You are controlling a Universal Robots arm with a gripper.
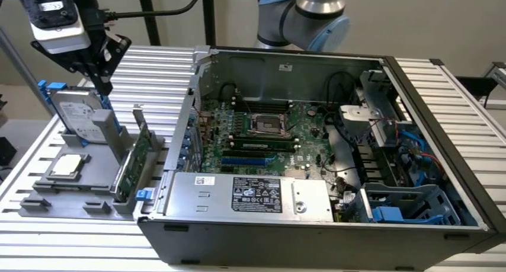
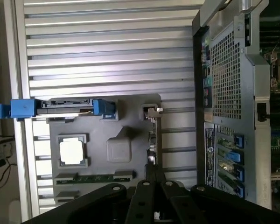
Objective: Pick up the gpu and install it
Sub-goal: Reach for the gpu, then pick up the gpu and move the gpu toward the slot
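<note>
The gpu (image 1: 134,159) stands on its long edge in a slot of the grey parts holder (image 1: 47,192), at the exterior view's left of the open computer case (image 1: 316,236). Its green board faces the case and its silver bracket points up and back. My gripper (image 1: 103,82) hangs high above the gpu's side of the holder, with the hard drive off to one side. Its fingers are shut with nothing between them. In the wrist view the gpu (image 2: 151,135) appears edge-on just beyond the gripper (image 2: 152,170).
A silver hard drive with blue rails (image 1: 79,115) stands at the holder's far end. A square silver CPU (image 1: 65,165) lies in its recess. The motherboard (image 1: 269,136) is exposed inside the case, with the power supply (image 1: 245,195) along the near side. The table (image 1: 150,64) is slatted metal.
</note>
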